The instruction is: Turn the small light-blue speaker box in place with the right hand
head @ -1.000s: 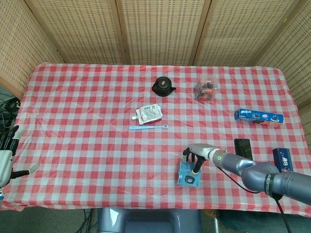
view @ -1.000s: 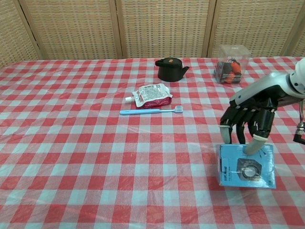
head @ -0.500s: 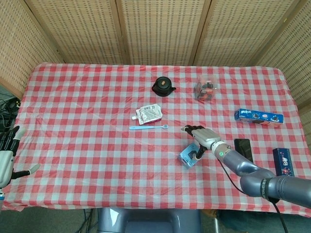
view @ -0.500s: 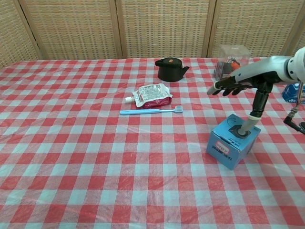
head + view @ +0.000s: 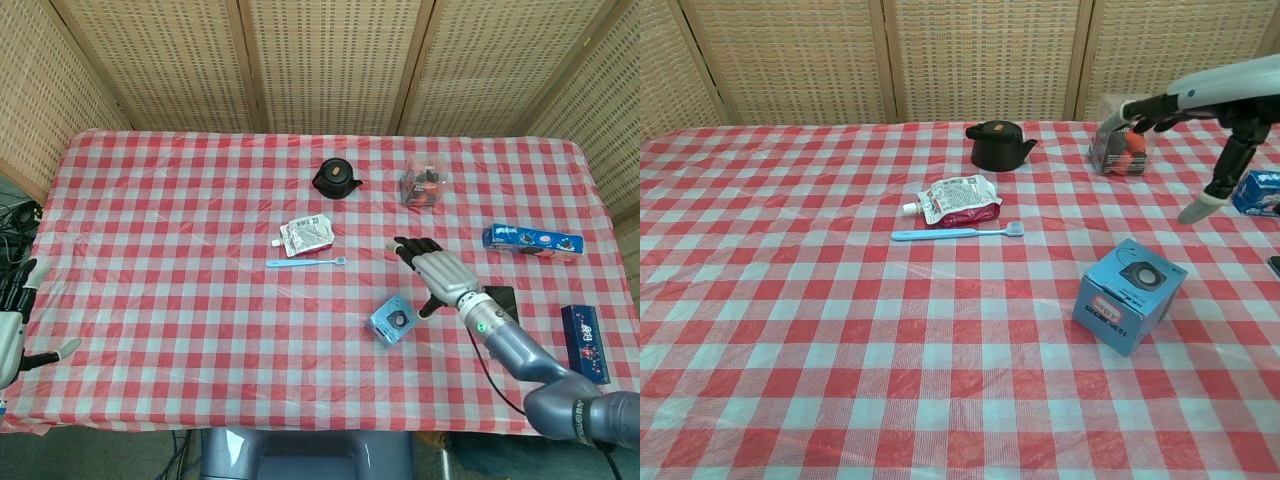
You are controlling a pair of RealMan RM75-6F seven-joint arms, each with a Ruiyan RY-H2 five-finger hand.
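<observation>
The small light-blue speaker box (image 5: 391,322) (image 5: 1128,294) stands on the checked tablecloth, turned corner-on to the front edge, speaker grille up and a red-framed label on its front-left face. My right hand (image 5: 436,273) (image 5: 1200,112) hovers above and to the right of the box, fingers spread, touching nothing. My left hand (image 5: 10,333) rests open off the table's left edge; only the head view shows it.
A black phone (image 5: 500,303) lies just right of the box. A blue toothbrush (image 5: 957,233), a red-white pouch (image 5: 959,199), a black pot (image 5: 997,144), a clear snack tub (image 5: 1120,140) and blue boxes (image 5: 532,240) (image 5: 583,342) lie around.
My right hand let go of the speaker box, lifted and drew back to the right. The box was moved up the table and turned from square-on to corner-on.
</observation>
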